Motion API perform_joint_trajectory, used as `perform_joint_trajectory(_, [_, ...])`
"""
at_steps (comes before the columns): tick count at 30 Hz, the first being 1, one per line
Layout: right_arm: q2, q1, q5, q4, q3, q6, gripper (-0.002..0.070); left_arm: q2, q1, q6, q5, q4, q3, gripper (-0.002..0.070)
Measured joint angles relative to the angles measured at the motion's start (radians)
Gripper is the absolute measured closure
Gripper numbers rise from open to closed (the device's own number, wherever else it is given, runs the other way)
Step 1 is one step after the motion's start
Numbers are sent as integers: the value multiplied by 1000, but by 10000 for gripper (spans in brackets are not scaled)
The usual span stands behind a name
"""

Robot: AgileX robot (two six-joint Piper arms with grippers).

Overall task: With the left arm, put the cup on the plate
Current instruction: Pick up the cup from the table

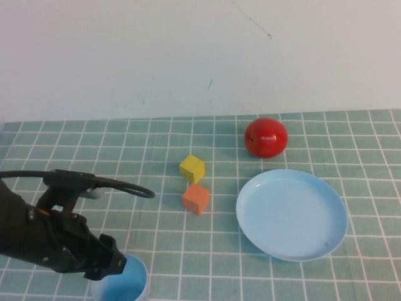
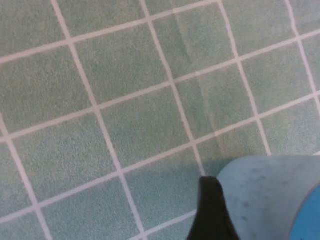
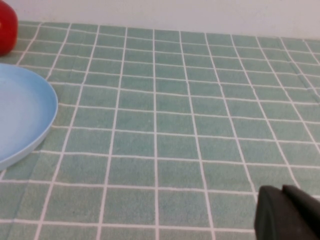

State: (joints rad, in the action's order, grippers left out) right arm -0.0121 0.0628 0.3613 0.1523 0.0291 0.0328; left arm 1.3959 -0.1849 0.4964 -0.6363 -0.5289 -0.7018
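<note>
Here, from my left across to my right:

Left gripper [image 1: 116,263]: low at the near-left corner of the desk [image 1: 156,251], right at the cup; my wrist view shows one dark finger [image 2: 212,212] against the cup's outer wall; my fingers are at least partly open, but I cannot tell just how far they are spread or whether they grip it.

Cup [image 1: 125,285]: light blue, upright on the desk at the near-left edge, mouth up, partly under my left arm [image 1: 37,235]; well apart from the plate.

Yellow cube [image 1: 192,168]: mid-desk, just behind the orange one; the two nearly touching.

Orange cube [image 1: 196,199]: near the plate's left rim, not touching it.

Red apple [image 1: 266,137]: behind the plate, close to its far rim.

Plate [image 1: 291,214]: wide, shallow, light blue, flat on the desk to the right of centre; nothing on it.

Right gripper [image 3: 290,215]: outside the high view; only a dark part shows in its own wrist view, low above the desk, the plate off to one side; fingers' state I cannot tell.
</note>
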Motion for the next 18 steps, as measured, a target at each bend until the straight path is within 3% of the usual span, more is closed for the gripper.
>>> perform_joint_trajectory(5, [0, 0, 0, 0, 0, 0, 678, 62, 0, 0, 23, 3, 0, 297])
perform_joint_trajectory(7, [0, 0, 0, 0, 0, 0, 678, 82, 0, 0, 15, 0, 0, 370])
perform_joint_trajectory(10, [0, 0, 0, 0, 0, 0, 678, 103, 0, 0, -5, -26, 0, 538])
perform_joint_trajectory(13, [0, 0, 0, 0, 0, 0, 678, 116, 0, -3, -30, -53, -7, 633])
perform_joint_trajectory(18, [0, 0, 0, 0, 0, 0, 678, 125, 0, -3, -90, -94, -86, 661])
